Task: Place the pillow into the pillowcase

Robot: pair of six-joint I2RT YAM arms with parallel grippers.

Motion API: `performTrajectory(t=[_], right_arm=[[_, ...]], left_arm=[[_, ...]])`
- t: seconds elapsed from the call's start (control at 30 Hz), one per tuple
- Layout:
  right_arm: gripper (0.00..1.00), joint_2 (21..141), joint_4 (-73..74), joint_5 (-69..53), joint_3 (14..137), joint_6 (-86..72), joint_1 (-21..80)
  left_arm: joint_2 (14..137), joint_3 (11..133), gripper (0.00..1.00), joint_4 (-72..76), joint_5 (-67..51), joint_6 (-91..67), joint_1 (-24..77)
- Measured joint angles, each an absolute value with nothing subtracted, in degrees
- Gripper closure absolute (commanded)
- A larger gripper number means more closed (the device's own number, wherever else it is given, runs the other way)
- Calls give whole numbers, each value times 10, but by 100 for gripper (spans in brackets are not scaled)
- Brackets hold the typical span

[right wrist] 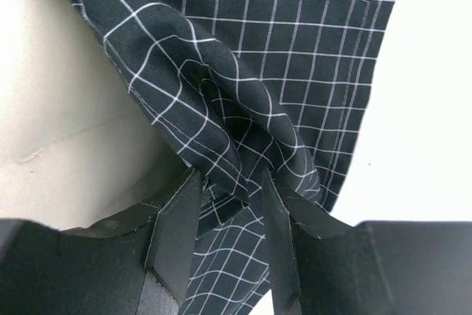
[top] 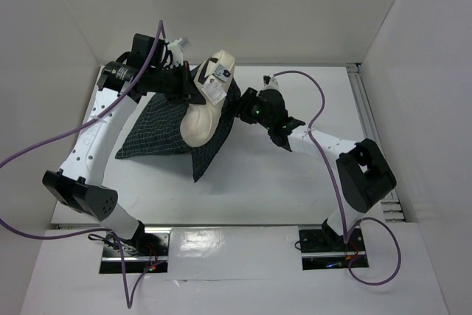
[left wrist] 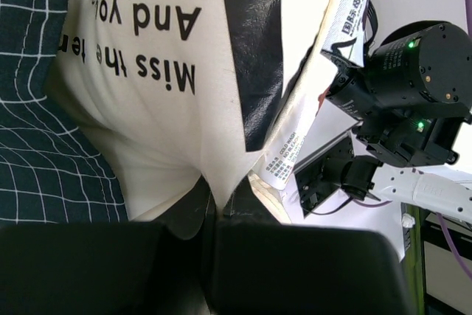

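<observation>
The cream pillow (top: 205, 116) stands partly inside the dark checked pillowcase (top: 155, 134), its upper end sticking out. My left gripper (top: 193, 85) is shut on the pillow's upper edge. In the left wrist view the gripper (left wrist: 214, 208) pinches cream cloth just below the printed label (left wrist: 147, 49), with the white tag (left wrist: 291, 149) hanging beside it. My right gripper (top: 240, 112) is at the pillowcase's right edge. In the right wrist view the gripper (right wrist: 228, 182) is part open around a bunched fold of the pillowcase (right wrist: 243, 94), with the pillow (right wrist: 66, 108) at the left.
White walls enclose the table (top: 295, 182) on three sides. A metal rail (top: 372, 130) runs along the right edge. Purple cables (top: 310, 82) loop from both arms. The right arm's wrist (left wrist: 413, 86) sits close to the pillow's top.
</observation>
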State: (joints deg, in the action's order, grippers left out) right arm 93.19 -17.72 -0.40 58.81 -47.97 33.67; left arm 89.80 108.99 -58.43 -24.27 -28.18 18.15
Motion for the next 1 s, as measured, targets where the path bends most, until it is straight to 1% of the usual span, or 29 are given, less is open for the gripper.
performTrajectory(t=[0.07,0.1,0.13,0.17,0.43,0.47,0.53,0.6,0.63,0.7,0.8,1.0], right_arm=[[56,934,-174,-2,588,-480,338],[58,936,-172,-1,588,-480,338],[63,938,-170,1,588,-480,339],[65,940,-169,3,588,-481,340],[68,942,-168,15,582,-491,340],[66,942,-172,17,577,-493,340],[57,938,-179,20,563,-501,340],[54,928,-187,23,540,-513,340],[50,919,-197,24,523,-519,340],[47,897,-218,26,489,-532,340],[46,878,-243,27,465,-544,340],[46,880,-272,14,469,-549,340]], left_arm=[[898,1090,100,-584,-243,-282,182],[898,1090,100,-584,-243,-282,182],[898,1090,100,-584,-243,-282,181],[898,1090,100,-584,-243,-282,181],[898,1090,100,-584,-243,-282,182],[898,1090,100,-584,-243,-282,182],[898,1090,100,-584,-243,-282,182],[898,1090,100,-584,-243,-282,182],[898,1090,100,-584,-243,-282,182],[898,1090,100,-584,-243,-282,182],[898,1090,100,-584,-243,-282,182],[898,1090,100,-584,-241,-282,183]])
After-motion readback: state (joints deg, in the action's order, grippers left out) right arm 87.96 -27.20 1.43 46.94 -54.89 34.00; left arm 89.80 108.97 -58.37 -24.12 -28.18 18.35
